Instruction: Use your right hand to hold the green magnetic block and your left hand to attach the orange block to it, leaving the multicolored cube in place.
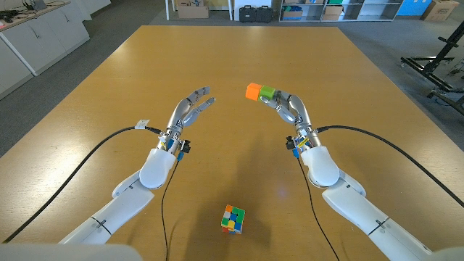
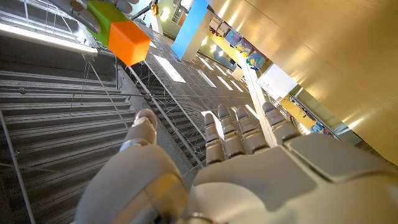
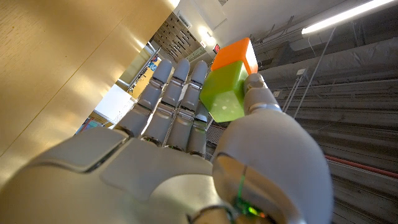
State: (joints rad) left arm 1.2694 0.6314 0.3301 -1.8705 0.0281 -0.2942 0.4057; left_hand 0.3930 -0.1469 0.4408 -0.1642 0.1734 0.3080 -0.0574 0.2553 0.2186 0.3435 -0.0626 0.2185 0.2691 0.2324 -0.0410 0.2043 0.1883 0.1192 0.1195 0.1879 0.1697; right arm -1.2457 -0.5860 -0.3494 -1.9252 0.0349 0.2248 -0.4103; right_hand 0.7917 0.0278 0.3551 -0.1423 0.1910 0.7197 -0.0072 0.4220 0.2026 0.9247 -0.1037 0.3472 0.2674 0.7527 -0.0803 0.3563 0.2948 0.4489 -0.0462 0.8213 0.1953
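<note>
While we hold the joined pair aloft, these are the points we watch.

Right hand: our right hand grips the green magnetic block between thumb and fingers, lifted off the wooden table; in the right wrist view the thumb presses one green face and the fingers back the other.

Orange block: the orange block sits flush against the green one on the side away from our palm, and no finger touches it; we judge the magnets alone carry it.

Left hand: our left hand holds nothing, fingers extended and slightly apart, pointing toward the pair yet clearly apart from it.

Multicolored cube: the multicolored cube rests on the table near its front edge, between our two forearms and well apart from both hands.

Progress: we judge the attachment made, with only the settling left.

Risk, joint: a jolt or quick turn of our right wrist could shear the orange block off, since nothing grips it.

Risk, grip: the green block is held by few contacts, so easing the thumb could drop both blocks.

Risk, left hand: a forward drift could knock the orange block loose.

Risk, cube: drawing either forearm back low could nudge the cube out of place.
</note>
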